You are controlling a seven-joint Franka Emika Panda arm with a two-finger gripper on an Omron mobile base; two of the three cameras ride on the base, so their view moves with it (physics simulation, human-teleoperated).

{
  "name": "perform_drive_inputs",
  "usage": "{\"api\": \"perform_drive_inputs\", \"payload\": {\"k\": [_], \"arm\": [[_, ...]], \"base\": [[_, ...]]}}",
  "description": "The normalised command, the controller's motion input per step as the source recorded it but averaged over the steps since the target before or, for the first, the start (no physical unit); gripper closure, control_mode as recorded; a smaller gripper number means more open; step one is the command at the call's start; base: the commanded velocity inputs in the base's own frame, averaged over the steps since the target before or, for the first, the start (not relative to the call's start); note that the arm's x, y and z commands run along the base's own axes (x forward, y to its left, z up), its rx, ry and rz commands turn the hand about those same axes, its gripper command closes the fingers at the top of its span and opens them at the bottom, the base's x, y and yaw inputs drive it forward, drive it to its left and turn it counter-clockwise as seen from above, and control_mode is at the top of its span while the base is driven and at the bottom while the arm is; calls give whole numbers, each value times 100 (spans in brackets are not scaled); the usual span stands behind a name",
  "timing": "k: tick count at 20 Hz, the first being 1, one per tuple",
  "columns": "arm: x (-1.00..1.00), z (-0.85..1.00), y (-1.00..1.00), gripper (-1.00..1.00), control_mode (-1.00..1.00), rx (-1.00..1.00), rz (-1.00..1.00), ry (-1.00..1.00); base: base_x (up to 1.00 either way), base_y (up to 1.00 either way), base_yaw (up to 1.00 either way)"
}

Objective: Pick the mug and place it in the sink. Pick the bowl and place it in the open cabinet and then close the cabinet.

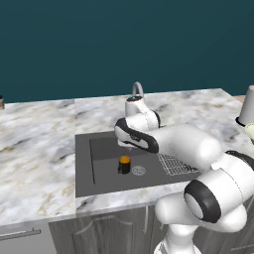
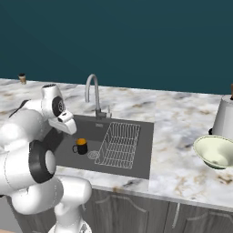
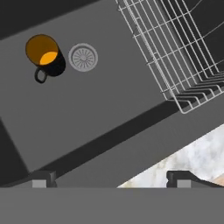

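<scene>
- The tabletop (image 2: pixel 182 118) gives us open room between the sink (image 2: pixel 136 168) and the bowl (image 2: pixel 215 151), which sits near the front edge beside a grey cup (image 2: pixel 224 119).
- We judge the bowl rigid, light and smooth; its thin rim looks like the best hold.
- The mug (image 1: pixel 124 164) stands upright in the sink, beside the drain (image 3: pixel 83 57).
- Our pincer (image 3: pixel 111 178) is empty, jaws spread wide.
</scene>
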Motion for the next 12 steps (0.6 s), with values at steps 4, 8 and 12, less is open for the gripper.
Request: {"api": "perform_drive_inputs", "payload": {"k": [4, 8, 12], "arm": [[-21, 6, -25, -100, -100, 1, 0, -5], [-3, 12, -23, -100, -100, 2, 0, 0], [0, 19, -27, -100, -100, 3, 0, 0]], "base": [[0, 0, 0], [0, 0, 0], [0, 0, 0]]}}
